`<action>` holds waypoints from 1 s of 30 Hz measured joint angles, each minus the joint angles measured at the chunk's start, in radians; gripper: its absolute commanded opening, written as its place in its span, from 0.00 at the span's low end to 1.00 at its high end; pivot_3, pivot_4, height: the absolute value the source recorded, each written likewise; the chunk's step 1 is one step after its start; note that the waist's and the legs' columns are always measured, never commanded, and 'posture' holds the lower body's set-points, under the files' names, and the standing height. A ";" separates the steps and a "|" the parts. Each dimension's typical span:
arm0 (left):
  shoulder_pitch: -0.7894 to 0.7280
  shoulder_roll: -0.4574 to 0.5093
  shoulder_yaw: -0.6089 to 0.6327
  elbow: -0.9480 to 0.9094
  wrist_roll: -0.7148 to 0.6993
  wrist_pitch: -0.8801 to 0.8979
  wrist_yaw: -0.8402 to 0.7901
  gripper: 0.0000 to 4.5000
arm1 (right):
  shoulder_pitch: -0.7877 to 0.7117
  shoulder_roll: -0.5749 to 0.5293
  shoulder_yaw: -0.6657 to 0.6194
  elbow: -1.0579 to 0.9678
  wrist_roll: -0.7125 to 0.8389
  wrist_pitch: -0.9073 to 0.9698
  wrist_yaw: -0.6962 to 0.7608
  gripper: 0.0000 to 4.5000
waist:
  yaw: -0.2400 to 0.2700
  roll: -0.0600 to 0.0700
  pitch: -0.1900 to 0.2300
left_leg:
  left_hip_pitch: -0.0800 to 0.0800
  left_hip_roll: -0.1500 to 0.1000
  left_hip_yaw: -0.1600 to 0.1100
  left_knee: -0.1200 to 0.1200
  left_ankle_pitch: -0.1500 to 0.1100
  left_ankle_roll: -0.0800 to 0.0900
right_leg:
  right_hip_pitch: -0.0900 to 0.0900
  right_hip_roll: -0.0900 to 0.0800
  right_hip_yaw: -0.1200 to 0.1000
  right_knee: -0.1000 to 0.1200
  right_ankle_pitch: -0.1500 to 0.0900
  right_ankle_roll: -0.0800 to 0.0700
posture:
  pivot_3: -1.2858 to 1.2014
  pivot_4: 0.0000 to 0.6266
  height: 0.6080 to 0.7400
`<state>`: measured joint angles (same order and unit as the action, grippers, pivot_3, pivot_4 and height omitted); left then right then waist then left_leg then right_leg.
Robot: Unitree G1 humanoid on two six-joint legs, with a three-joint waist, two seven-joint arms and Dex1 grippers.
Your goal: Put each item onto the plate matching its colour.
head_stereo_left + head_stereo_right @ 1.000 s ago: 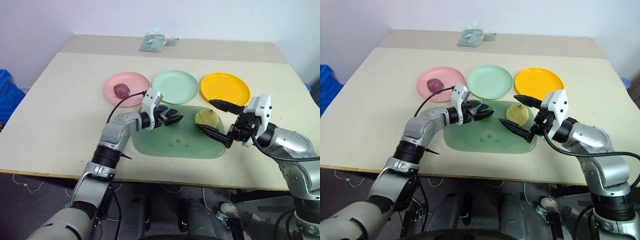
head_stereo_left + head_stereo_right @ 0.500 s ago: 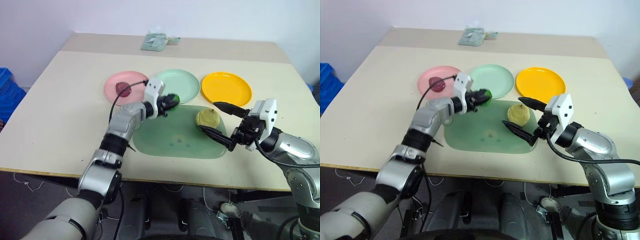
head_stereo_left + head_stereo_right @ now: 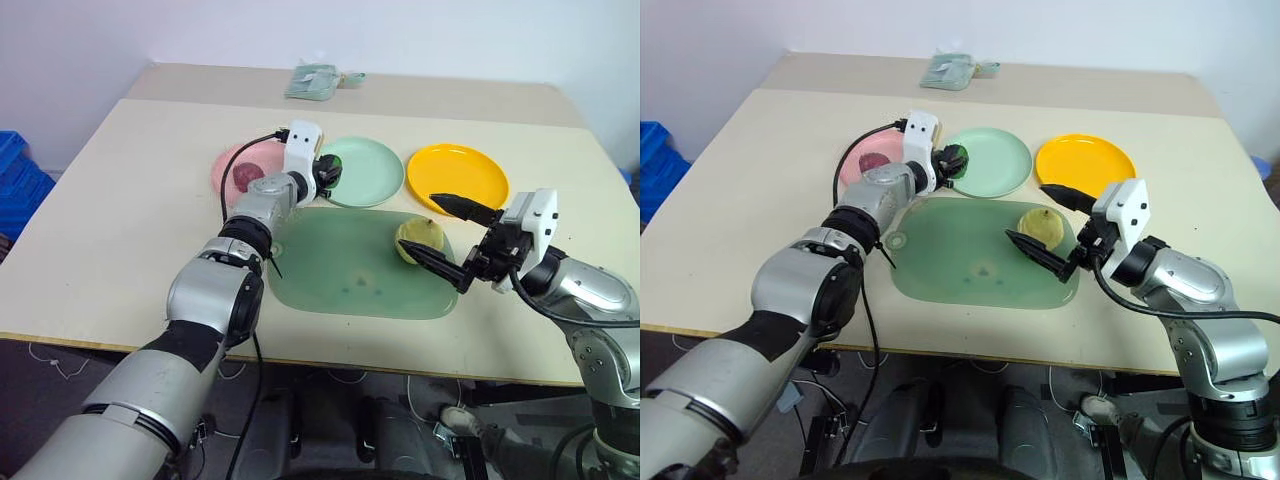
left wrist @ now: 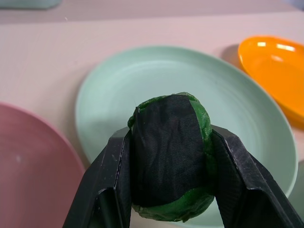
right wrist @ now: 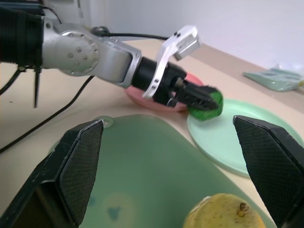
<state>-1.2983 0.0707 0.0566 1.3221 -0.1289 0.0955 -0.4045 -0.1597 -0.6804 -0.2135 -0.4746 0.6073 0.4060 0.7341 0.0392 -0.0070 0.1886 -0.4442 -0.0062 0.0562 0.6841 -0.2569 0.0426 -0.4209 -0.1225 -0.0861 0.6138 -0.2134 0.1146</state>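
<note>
Gripping the green lump (image 4: 171,156) in its closed jaws, the left gripper (image 3: 322,176) is hovering over the mint plate's (image 3: 372,185) near rim. Next: releasing there. The right gripper (image 3: 452,242) is gaping empty beside the pear (image 3: 420,238) on the mat (image 3: 340,275).

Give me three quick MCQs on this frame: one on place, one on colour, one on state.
1. Where is the red-purple lump?
A. on the pink plate
B. on the orange plate
C. on the mat

2. What colour is the plate under the left gripper?
A. pink
B. mint green
C. orange

3. How does the right gripper stand?
A. shut on the pear
B. shut, empty
C. open, empty

Key:
1 A: the red-purple lump lies on the pink plate.
2 B: the left gripper holds the green lump over the mint green plate.
3 C: the right gripper stands wide open beside the pear on the mat.
</note>
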 measured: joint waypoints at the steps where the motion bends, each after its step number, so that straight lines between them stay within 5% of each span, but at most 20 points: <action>1: -0.002 -0.001 0.003 0.002 0.005 -0.002 0.001 0.42 | -0.003 0.002 0.000 0.001 -0.005 -0.002 -0.005 1.00 | 0.000 0.000 0.000 | 0.000 0.000 0.000 0.000 0.000 0.000 | 0.000 0.000 0.000 0.000 0.000 0.000 | 0.52 0.24 1.00; 23: -0.005 -0.029 0.039 0.012 0.068 -0.017 0.032 0.42 | -0.150 0.094 0.032 0.152 -0.193 -0.086 -0.149 1.00 | -0.001 0.000 0.000 | 0.000 0.000 0.001 0.000 0.000 0.000 | 0.000 0.000 0.000 0.001 0.000 0.000 | 0.52 0.24 1.00; 29: -0.005 -0.039 0.053 0.012 0.072 -0.017 0.007 0.99 | -0.152 0.101 0.032 0.156 -0.201 -0.088 -0.150 1.00 | -0.001 0.000 0.000 | 0.000 0.000 0.001 0.000 0.000 0.000 | 0.000 0.000 0.000 0.001 0.000 0.000 | 0.52 0.24 1.00; 30: -0.005 -0.041 0.054 0.012 0.074 -0.018 0.009 0.99 | -0.152 0.102 0.032 0.156 -0.201 -0.089 -0.150 1.00 | -0.001 0.000 0.000 | 0.000 0.000 0.001 0.000 0.000 0.000 | 0.000 0.000 0.000 0.001 0.000 0.000 | 0.52 0.24 1.00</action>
<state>-1.3036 0.0301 0.1105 1.3343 -0.0553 0.0780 -0.3953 -0.3114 -0.5780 -0.1815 -0.3186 0.4065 0.3169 0.5843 0.0380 -0.0071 0.1886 -0.4441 -0.0063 0.0570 0.6843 -0.2565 0.0422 -0.4211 -0.1224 -0.0860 0.6150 -0.2134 0.1146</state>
